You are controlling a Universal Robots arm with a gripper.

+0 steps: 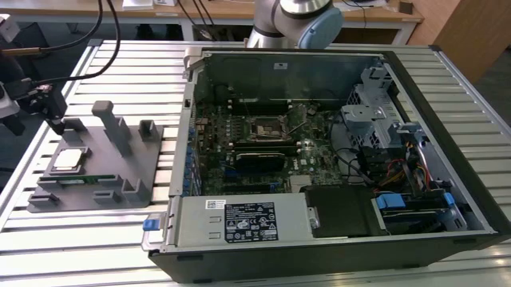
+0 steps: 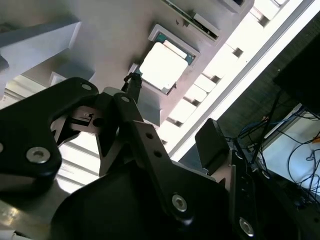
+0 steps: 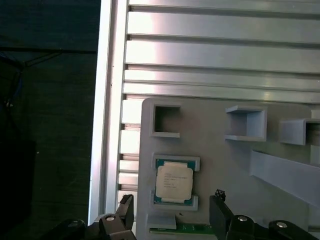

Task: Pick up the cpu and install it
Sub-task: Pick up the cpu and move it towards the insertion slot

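1. Here, the arm's black claw [image 1: 52, 119] hangs over the far end of a grey tray [image 1: 148, 161], which sits on the slatted metal counter [image 1: 119, 60] at the exterior view's left.
2. The cpu [image 1: 68, 160] lies flat on the tray in a low seat, silver top up. It is just below the claw and apart from it.
3. In the first wrist view the claw [image 3: 173, 197] is spread wide. Its two dark fingers [image 3: 220, 215] stand either side of the cpu [image 3: 173, 181] and grip nothing.
4. The second wrist view looks past the claw's [image 2: 172, 110] linkage to the bright square cpu [image 2: 162, 65], framed by the tray's short walls.
5. A long green memory stick [image 1: 90, 178] rests in the tray just beside the cpu, on the side nearer the exterior camera.
6. Upright grey blocks rise from the tray between the cpu and the computer case [image 1: 319, 239].
7. The case lies open on the counter at the centre of the exterior view, showing its motherboard [image 1: 239, 137].
8. A square socket [image 1: 267, 127] sits near the middle of that board, well apart from the cpu.
9. The arm's base [image 1: 295, 18] stands behind the case.
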